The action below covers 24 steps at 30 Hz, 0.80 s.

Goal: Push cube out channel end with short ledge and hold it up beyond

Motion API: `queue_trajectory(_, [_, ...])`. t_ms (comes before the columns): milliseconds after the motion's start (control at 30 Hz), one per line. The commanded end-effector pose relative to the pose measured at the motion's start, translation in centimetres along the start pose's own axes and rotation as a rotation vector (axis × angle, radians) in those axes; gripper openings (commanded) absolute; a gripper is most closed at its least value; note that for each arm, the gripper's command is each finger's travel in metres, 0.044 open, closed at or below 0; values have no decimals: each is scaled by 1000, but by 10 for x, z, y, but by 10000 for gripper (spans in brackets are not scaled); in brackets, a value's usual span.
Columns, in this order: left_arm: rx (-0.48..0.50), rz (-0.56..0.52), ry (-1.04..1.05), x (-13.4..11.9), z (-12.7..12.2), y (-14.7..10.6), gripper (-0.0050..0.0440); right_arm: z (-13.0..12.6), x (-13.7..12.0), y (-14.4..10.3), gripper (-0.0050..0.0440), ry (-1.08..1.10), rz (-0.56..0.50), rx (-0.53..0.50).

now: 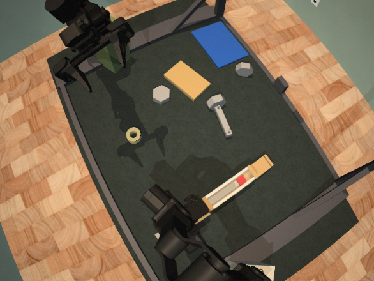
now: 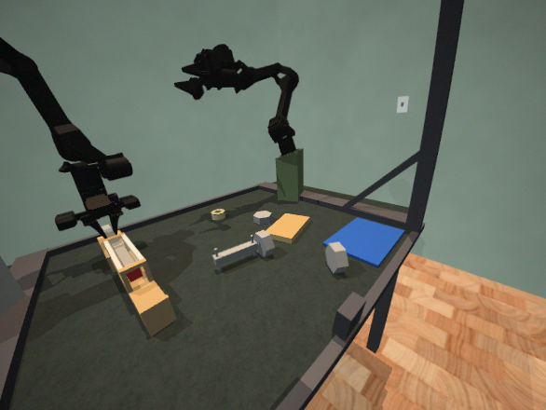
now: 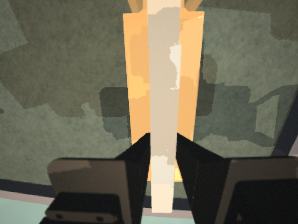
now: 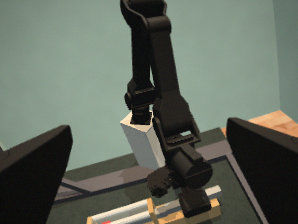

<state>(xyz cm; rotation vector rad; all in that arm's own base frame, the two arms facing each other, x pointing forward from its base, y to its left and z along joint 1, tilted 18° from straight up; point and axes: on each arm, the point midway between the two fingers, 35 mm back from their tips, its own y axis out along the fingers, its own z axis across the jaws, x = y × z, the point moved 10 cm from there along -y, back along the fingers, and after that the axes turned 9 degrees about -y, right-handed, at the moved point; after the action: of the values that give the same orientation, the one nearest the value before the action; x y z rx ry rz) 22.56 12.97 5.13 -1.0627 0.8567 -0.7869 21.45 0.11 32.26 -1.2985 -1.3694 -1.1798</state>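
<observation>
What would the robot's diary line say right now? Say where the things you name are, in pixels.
left gripper (image 1: 204,214) (image 2: 110,236) (image 3: 164,134): shut on pale bar (image 3: 165,100) | red cube (image 1: 241,180) (image 2: 135,275): inside channel | right gripper (image 1: 108,79) (image 2: 175,77) (image 4: 150,123): open, empty
</observation>
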Motion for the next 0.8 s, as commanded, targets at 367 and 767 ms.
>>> queue_trajectory(367, [10,1,0,19,-1,-2,0,-1,6,-2,400,1,-20,-4])
queue_trajectory(767, [9,1,0,30,-3,-2,0,-1,6,-2,400,1,-20,-4])
